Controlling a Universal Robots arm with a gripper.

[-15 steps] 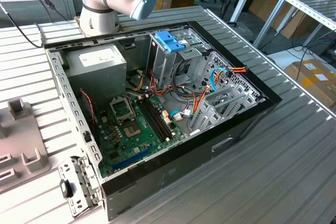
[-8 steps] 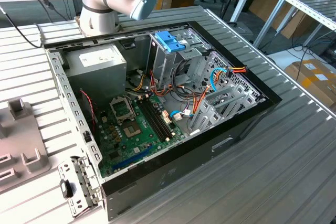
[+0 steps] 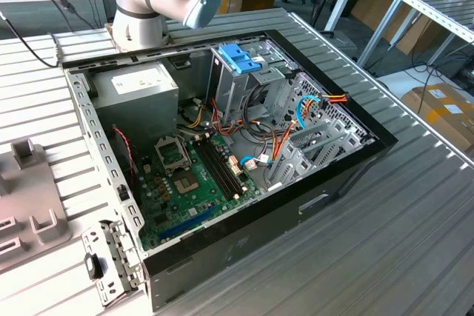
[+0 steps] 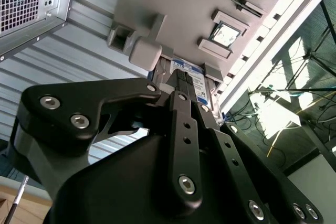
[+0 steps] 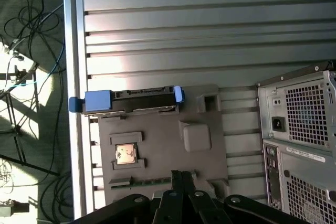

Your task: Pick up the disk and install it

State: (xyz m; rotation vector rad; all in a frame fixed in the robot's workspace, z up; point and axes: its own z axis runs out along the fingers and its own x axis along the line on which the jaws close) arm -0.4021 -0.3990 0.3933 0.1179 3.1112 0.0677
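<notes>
Sporting blue rails [image 5: 97,101], dark disk [image 5: 142,94]

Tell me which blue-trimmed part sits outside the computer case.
The disk, held at the edge of the grey tray beside the case, blue tab at one end. The other blue piece, the handle, tops the drive cage inside the case.

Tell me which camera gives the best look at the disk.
The first wrist view: the disk lies in full, blue rails and tab end plain, along the edge of the grey tray. In the second wrist view the gripper covers all but a strip of it. The exterior view takes in the open computer case.
</notes>
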